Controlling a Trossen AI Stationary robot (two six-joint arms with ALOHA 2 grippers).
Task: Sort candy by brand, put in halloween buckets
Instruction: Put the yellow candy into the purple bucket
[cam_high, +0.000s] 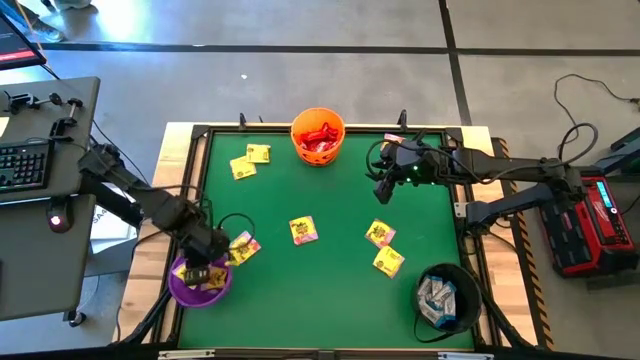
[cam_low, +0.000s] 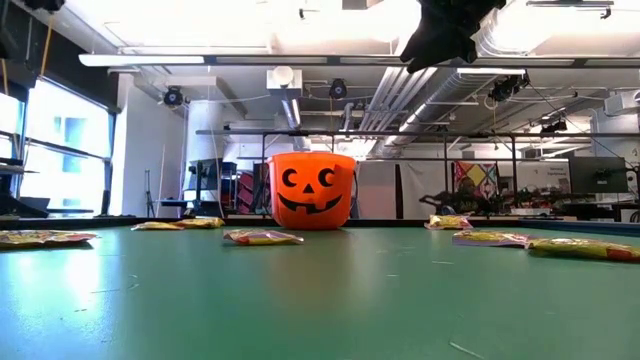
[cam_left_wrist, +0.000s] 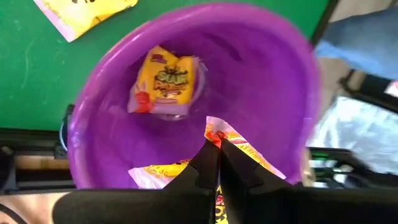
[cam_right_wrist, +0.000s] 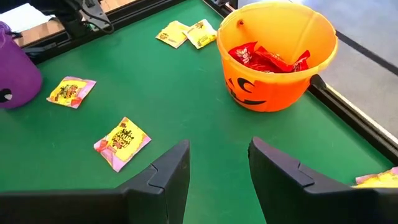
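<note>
left pincer (cam_left_wrist: 217, 149): clamped shut on a yellow packet (cam_left_wrist: 245, 152), hanging over the purple bucket (cam_high: 200, 283) at lower left of the overhead shot; more yellow ones already inside.
right pincer (cam_right_wrist: 217, 165): jaws apart, holding nothing, up by the orange bucket (cam_high: 318, 137) at top centre, which has the red candy (cam_right_wrist: 267, 59).
black bucket (cam_high: 447, 297): lower right, white-blue packets inside.
loose yellow packets (cam_high: 303, 231): scattered flat on the green counter (cam_high: 330, 290).
handling: guessing light, floppy, crinkly and a bit slick, so pinch a crimped edge.
</note>
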